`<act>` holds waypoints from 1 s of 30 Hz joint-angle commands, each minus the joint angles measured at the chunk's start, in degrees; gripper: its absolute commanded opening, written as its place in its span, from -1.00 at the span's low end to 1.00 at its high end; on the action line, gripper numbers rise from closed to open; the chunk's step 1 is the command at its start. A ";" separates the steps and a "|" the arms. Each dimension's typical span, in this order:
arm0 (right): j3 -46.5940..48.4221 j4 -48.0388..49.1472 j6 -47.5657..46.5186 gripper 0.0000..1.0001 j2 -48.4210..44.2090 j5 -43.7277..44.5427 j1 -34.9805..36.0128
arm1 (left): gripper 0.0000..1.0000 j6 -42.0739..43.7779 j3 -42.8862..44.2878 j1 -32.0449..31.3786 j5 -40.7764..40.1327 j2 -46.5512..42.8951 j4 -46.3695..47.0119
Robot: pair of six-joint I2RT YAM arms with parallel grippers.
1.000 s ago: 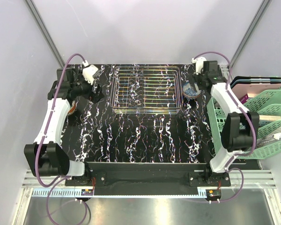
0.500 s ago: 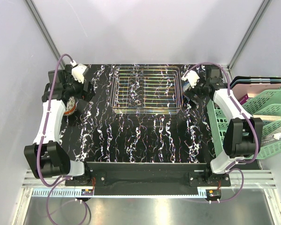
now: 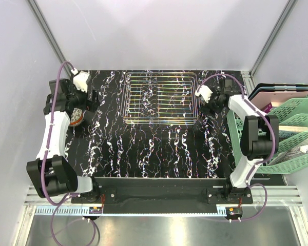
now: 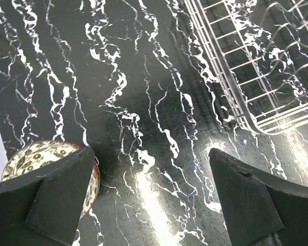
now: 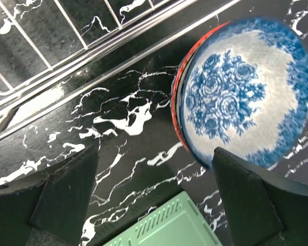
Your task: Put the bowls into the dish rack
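Blue bowl (image 5: 244,92) sits just beside dish rack (image 3: 160,97) rim, seemingly apart.

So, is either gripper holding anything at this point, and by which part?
Nothing is held. The left gripper is open beside the dark-patterned bowl, the right gripper open by the blue floral bowl; neither bowl is gripped.

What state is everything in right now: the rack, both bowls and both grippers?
Rack: empty, flat on the table.
Blue bowl: upright on the table beside the rack, not gripped.
Left bowl: on the table, outside the rack, not gripped.
Left gripper: open, empty, one finger over the left bowl.
Right gripper: open, empty, above the blue bowl.
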 commanded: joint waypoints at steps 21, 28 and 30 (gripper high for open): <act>11.01 1.24 -4.24 0.55 12.07 -3.38 -2.15 | 0.98 -2.36 0.90 2.23 -1.19 -0.26 3.05; 10.23 1.59 -4.24 0.07 12.25 -1.89 -2.24 | 0.98 -2.45 0.37 2.31 -0.75 -0.44 2.87; 9.35 1.86 -4.42 -0.07 11.98 -1.71 -2.15 | 0.98 -2.45 0.20 2.31 -0.58 -0.53 2.96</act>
